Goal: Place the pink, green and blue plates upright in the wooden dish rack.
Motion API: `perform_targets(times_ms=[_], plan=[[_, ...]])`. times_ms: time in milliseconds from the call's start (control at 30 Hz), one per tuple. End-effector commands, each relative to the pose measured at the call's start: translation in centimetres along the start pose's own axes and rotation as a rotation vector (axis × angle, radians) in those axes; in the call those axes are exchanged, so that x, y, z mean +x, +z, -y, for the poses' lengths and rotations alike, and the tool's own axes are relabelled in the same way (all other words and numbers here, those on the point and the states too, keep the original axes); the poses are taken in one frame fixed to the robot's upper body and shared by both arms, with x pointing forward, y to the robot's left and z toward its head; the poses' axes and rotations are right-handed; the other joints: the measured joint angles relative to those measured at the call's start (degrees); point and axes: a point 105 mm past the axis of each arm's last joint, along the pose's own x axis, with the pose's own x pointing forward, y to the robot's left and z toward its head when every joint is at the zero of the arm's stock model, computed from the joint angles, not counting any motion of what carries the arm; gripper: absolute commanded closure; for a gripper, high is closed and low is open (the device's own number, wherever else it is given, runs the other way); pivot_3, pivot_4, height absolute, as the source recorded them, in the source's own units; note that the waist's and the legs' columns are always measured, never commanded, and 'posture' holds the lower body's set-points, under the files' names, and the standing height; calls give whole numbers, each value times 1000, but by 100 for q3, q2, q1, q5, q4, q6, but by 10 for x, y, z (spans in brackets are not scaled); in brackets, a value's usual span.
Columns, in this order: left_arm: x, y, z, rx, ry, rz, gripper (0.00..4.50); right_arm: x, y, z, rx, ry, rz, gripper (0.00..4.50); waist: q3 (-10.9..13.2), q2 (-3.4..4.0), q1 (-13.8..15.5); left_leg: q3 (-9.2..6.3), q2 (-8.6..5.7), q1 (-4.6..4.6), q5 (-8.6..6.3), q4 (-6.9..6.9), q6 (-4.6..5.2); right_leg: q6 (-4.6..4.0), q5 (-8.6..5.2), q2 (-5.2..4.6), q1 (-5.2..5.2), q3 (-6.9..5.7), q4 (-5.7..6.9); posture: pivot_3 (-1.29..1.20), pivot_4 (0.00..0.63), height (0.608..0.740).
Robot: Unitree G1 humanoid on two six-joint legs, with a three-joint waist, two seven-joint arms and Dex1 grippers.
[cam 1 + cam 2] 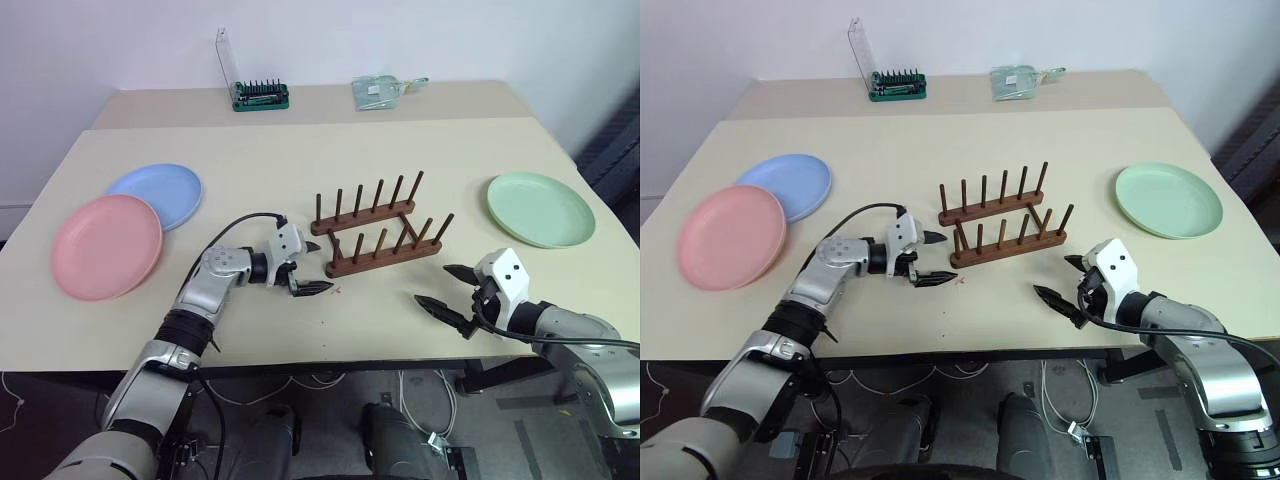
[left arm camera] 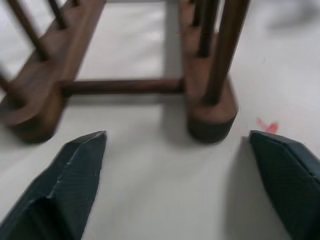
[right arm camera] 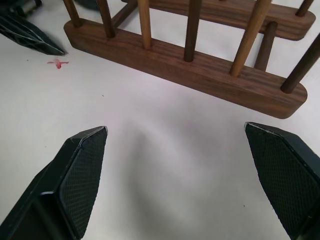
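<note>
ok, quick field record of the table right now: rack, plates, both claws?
rack: wooden dish rack mid-table, no plates in it
pink plate: flat, robot's left side, overlapping the blue plate's near edge
blue plate: flat, just behind the pink one
green plate: flat, alone on the robot's right
left claw: open, empty, at the rack's left end
right claw: open, empty, near the rack's right end

My beige table [image 1: 300, 160] stands against a white wall [image 1: 400, 40]. At its far edge sit a green bit case [image 1: 260, 95] and a clear bag [image 1: 380, 91]. Cables [image 1: 420, 400] trail over grey floor [image 1: 520, 420].
</note>
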Motion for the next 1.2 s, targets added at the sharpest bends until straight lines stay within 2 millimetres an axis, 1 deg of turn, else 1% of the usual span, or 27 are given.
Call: perform_targets(times_ms=[33, 67, 100, 133, 200, 233, 333, 367, 500, 567, 667, 700, 800, 900, 1000, 1200], plan=[[-24, -5, 5, -59, 7, -9, 886, 3, 3, 6, -71, -28, -19, 255, -1, 1, -63, -1, 1, 1, 0, -2, 0, 0, 0, 0, 0, 0, 1, 0, 150, 740], [-25, -5, 16, -60, -35, -6, 1342, 5, 0, 7, -78, -30, -36, 542, -1, 1, -84, -2, 2, 2, 0, -2, 0, 0, 0, 0, 0, 0, 2, 0, 150, 740], [-26, -5, 23, -61, -63, -6, 1894, 6, -2, 7, -81, -30, -45, 914, -2, 3, -92, -2, 2, 2, 0, -1, 0, 0, 0, 1, 0, 0, 2, 0, 150, 740], [-23, -2, 34, -67, -99, 4, 2327, 8, -3, 8, -83, -29, -50, 1301, -3, 5, -84, -1, 2, 3, 0, -2, 0, -1, 0, 1, 0, 1, 2, 0, 150, 740], [-15, 5, 48, -82, -137, 27, 3276, 11, -3, 9, -88, -30, -52, 2283, -3, 5, -52, -2, 3, 1, 0, -1, 0, -1, 0, 1, 0, 0, 2, 0, 150, 740], [-9, 8, 55, -84, -152, 34, 3827, 12, -2, 10, -91, -31, -54, 2879, -3, 5, -35, -2, 2, 0, 0, 1, 0, -1, 0, -1, 3, 0, 0, 0, 150, 740], [7, 14, 70, -83, -169, 37, 3836, 15, -2, 14, -113, -46, -62, 4397, -2, 4, -4, -2, -2, -3, 0, 5, 0, 0, 0, -5, 5, 1, -3, 0, 150, 740], [12, 15, 71, -77, -159, 35, 3836, 16, -3, 17, -120, -56, -70, 4489, -2, 4, 7, -2, -2, -3, 0, 5, 0, 0, 0, -5, 4, 0, -2, 0, 150, 740], [27, 10, 64, -58, -72, -14, 3836, 28, -6, 26, -149, -102, -105, 4489, -4, 6, 16, 0, -1, 2, 0, 4, 0, -1, 0, -2, 5, 0, -1, 0, 150, 740], [32, 9, 50, -32, 27, -24, 3836, 37, -6, 33, -159, -139, -115, 4489, -5, 6, 24, 2, -1, 2, 0, 5, 0, -1, 0, -3, 6, 1, -1, 0, 150, 740], [34, 5, 32, -9, 142, -48, 3836, 48, -7, 39, -170, -175, -133, 4489, -7, 6, 20, 2, -1, 5, 0, 6, 0, -1, 0, -3, 7, 1, 0, 0, 150, 740], [33, 0, 24, -20, 186, -69, 3836, 53, -7, 41, -188, -187, -141, 4489, -7, 6, 21, 2, -1, 5, 0, 6, -1, -1, 0, -2, 7, 1, 0, 0, 150, 740], [31, -6, 12, -42, 256, -98, 3836, 61, -7, 44, -215, -209, -147, 4489, -16, 6, 13, 1, -1, 8, 1, 6, -1, -1, 0, -2, 10, 1, 0, 0, 150, 740], [29, -2, -1, -46, 331, -73, 3836, 72, 0, 49, -222, -237, -125, 4489, -22, 4, -35, 1, -1, 22, 1, 4, -1, -1, 0, -1, 22, 1, -1, 0, 150, 740], [29, 0, -8, -41, 362, -68, 3836, 79, 4, 52, -231, -251, -115, 4489, -23, 5, -77, -3, -1, 35, 1, 1, -1, 0, 0, 2, 36, -1, 0, 0, 150, 740], [30, 0, -10, -40, 366, -66, 3836, 83, 6, 53, -239, -253, -107, 4489, -23, 5, -83, -3, -1, 56, 0, -4, -1, 0, 0, 2, 54, -1, -1, 0, 150, 740]])
